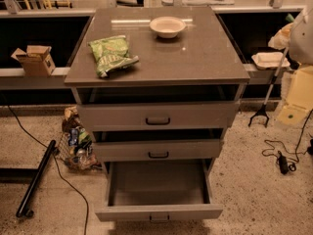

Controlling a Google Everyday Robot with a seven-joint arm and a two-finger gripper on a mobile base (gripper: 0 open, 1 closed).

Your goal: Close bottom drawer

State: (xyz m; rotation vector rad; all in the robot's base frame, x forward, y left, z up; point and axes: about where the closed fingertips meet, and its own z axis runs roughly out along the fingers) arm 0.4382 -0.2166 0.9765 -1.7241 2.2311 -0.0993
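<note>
The bottom drawer (pixel 157 212) of the grey cabinet (pixel 156 58) is pulled far out toward me. Its plain grey interior (pixel 157 182) is empty, and a small dark handle (pixel 159 218) sits at the centre of its narrow front. The two drawers above, the middle one (pixel 157 150) and the top one (pixel 157 115), stand slightly out from the cabinet. My gripper is partly in view. A white rounded part (pixel 303 33) that may belong to my arm shows at the right edge, with the gripper's cream-coloured fingers below it.
A green snack bag (pixel 111 54) and a white bowl (pixel 167 26) lie on the cabinet top. A basket of cans (pixel 76 148) and a black pole (pixel 35 177) are on the floor at left. A reacher tool (pixel 264 104) and cables are at right.
</note>
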